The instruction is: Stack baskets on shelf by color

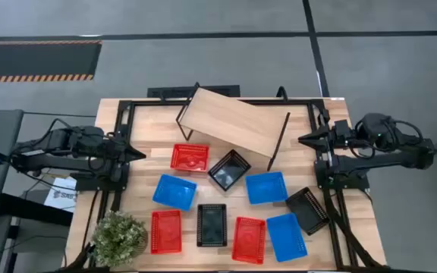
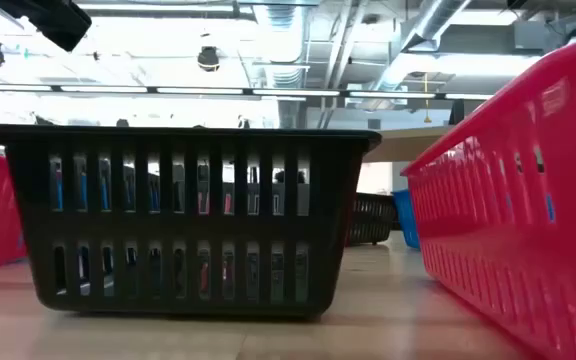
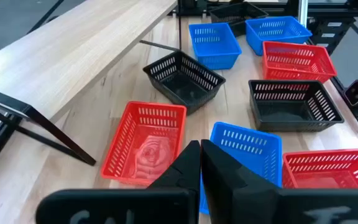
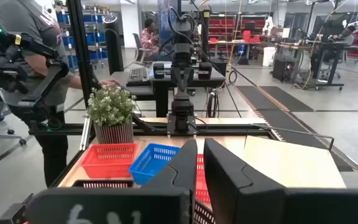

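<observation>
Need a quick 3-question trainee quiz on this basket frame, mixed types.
1. True or false: a basket already sits on the shelf.
2. How many blue baskets lie on the table? A) two B) three C) four
3. Fill in: the potted plant stands beside a ___ basket.

Key: 1 false. 2 B. 3 red. Left claw and right claw both wait shut at the table's sides.

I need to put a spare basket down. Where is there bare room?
The shelf top is bare. So is the table strip beside the shelf's left end. Crowded: the front, where baskets and a plant sit close.
</observation>
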